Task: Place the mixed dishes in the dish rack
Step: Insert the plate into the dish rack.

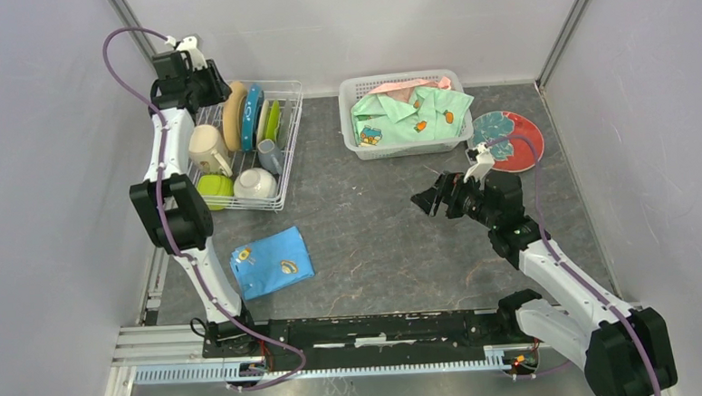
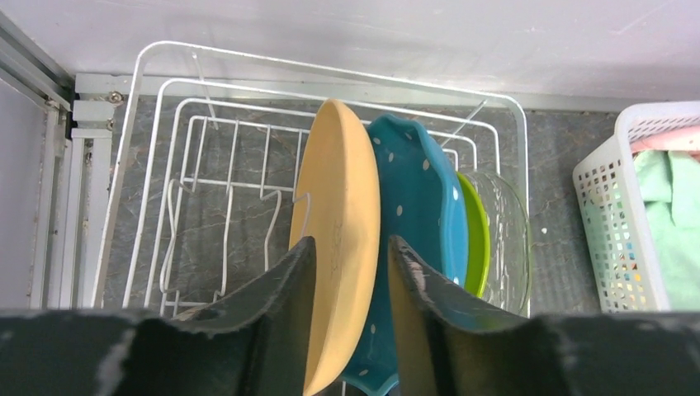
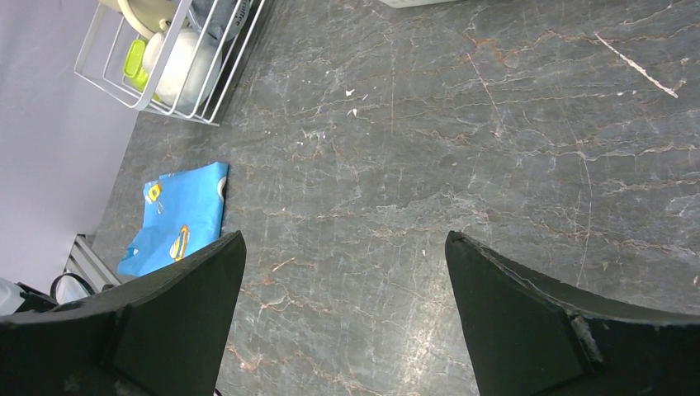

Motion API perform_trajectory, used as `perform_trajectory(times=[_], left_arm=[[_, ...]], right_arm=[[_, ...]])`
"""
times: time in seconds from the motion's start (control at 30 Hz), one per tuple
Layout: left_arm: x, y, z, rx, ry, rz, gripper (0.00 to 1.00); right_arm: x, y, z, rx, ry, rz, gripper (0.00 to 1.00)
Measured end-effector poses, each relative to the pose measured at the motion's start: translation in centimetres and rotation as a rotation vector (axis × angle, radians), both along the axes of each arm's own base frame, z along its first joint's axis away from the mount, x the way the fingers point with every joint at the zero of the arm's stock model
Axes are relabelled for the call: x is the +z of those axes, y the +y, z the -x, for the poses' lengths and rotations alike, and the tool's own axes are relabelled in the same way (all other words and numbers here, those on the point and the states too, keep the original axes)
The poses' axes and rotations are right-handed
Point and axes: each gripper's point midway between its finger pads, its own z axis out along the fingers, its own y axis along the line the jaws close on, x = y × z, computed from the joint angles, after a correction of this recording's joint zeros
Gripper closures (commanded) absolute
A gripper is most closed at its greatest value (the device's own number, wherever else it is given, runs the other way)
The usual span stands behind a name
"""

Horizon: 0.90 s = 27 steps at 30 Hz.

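Note:
The white wire dish rack (image 1: pixel 292 138) stands at the back left. In it, on edge, are a cream plate (image 2: pixel 342 190), a blue dotted plate (image 2: pixel 417 190), a lime-green plate (image 2: pixel 477 239) and a clear glass plate (image 2: pixel 505 223). A beige mug (image 1: pixel 207 149), a white bowl (image 1: pixel 254 183) and a lime-green bowl (image 1: pixel 213 187) fill its near end. My left gripper (image 2: pixel 351 241) hangs over the rack, open, its fingers astride the cream plate's upper rim. A red plate with a leaf pattern (image 1: pixel 508 143) lies on the table at the right. My right gripper (image 1: pixel 426 199) is open and holds nothing above the bare table.
A white latticed basket (image 1: pixel 360 93) with green clothing sits at the back centre, right of the rack. A folded blue cloth (image 1: pixel 272 261) lies on the table in front of the rack. Grey walls close in left, right and behind.

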Motion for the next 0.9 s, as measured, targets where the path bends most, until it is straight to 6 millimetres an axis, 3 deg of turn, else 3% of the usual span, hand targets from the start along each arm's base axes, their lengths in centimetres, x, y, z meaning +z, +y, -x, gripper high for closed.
perform_trajectory(times=[0.17, 0.53, 0.57, 0.63, 0.9], left_arm=[[-1.8, -0.2, 0.4, -0.01, 0.037, 0.008, 0.79], [-2.3, -0.7, 0.1, -0.065, -0.007, 0.034, 0.84], [-2.3, -0.7, 0.0, -0.065, -0.01, 0.034, 0.81], [-2.3, -0.8, 0.0, -0.066, -0.013, 0.034, 0.64], [-4.1, -1.5, 1.2, -0.079, 0.078, 0.065, 0.31]], right_arm=[[0.0, -0.1, 0.2, 0.0, -0.002, -0.001, 0.02], [0.1, -0.1, 0.3, 0.001, -0.006, 0.002, 0.02], [0.1, -0.1, 0.3, 0.001, -0.006, 0.002, 0.02], [0.1, -0.1, 0.3, 0.0, -0.007, 0.002, 0.02], [-0.4, -1.0, 0.0, -0.059, 0.016, 0.018, 0.02]])
